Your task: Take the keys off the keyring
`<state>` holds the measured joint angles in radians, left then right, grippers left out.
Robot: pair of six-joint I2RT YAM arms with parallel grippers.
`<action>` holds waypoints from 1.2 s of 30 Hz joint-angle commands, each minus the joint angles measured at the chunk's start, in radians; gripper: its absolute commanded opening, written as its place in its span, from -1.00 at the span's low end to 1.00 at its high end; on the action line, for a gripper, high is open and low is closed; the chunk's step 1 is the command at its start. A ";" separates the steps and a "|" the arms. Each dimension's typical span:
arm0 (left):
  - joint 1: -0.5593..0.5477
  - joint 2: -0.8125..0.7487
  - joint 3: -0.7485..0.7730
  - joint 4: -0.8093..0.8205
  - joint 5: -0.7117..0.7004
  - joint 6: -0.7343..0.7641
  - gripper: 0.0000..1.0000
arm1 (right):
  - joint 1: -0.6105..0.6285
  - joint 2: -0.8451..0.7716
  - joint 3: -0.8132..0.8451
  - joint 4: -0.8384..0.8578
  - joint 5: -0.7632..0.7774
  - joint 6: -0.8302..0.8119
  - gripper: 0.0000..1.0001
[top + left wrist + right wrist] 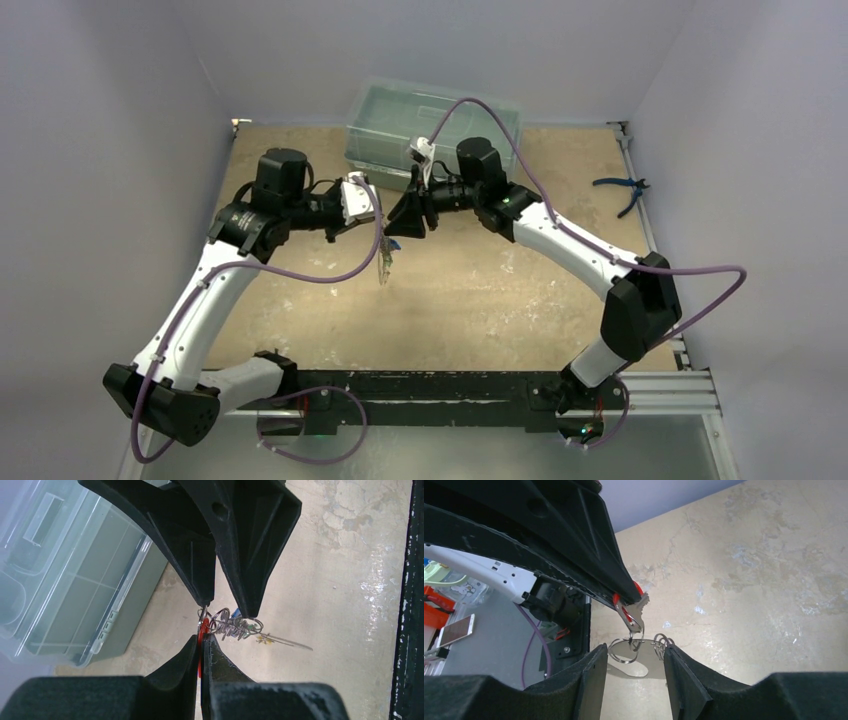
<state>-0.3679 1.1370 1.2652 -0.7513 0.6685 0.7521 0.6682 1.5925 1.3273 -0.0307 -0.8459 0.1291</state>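
Both grippers meet in mid-air above the middle of the table. My left gripper [375, 222] [202, 637] is shut on the red head of a key [201, 630], whose metal blade shows in the right wrist view [636, 609]. That key hangs on the keyring [623, 652] [220, 622], a tangle of thin wire rings. My right gripper [398, 232] [636, 652] has its jaws about half open, with the rings loose between them. The other keys [385, 268], with blue, green and yellow bits [247, 626], dangle from the rings. A thin grey strip [290, 644] trails from them.
A clear plastic compartment box [430, 130] [65, 580] stands at the back of the table, close behind the grippers. Blue-handled pliers [622, 190] lie at the right edge. A black rail [430, 385] [410, 605] runs along the near edge.
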 commanded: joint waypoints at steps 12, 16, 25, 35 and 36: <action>-0.005 0.007 0.063 0.015 0.035 -0.034 -1.00 | 0.011 0.024 0.055 0.060 -0.027 -0.039 -0.21; -0.005 0.012 0.063 0.015 0.035 -0.040 -1.00 | 0.011 0.026 0.054 0.066 -0.042 -0.040 -0.37; -0.005 0.018 0.075 0.013 0.026 -0.068 -1.00 | 0.011 0.011 0.033 0.065 -0.059 -0.067 -1.00; -0.003 0.017 0.070 -0.070 -0.002 -0.046 -1.00 | -0.026 -0.043 -0.028 0.070 -0.218 -0.110 -1.00; -0.003 0.017 0.068 -0.078 -0.001 -0.045 -1.00 | -0.028 -0.049 -0.033 0.069 -0.240 -0.114 -1.00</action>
<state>-0.3679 1.1610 1.2995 -0.8062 0.6605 0.6998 0.6571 1.6115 1.3155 -0.0010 -0.9634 0.0422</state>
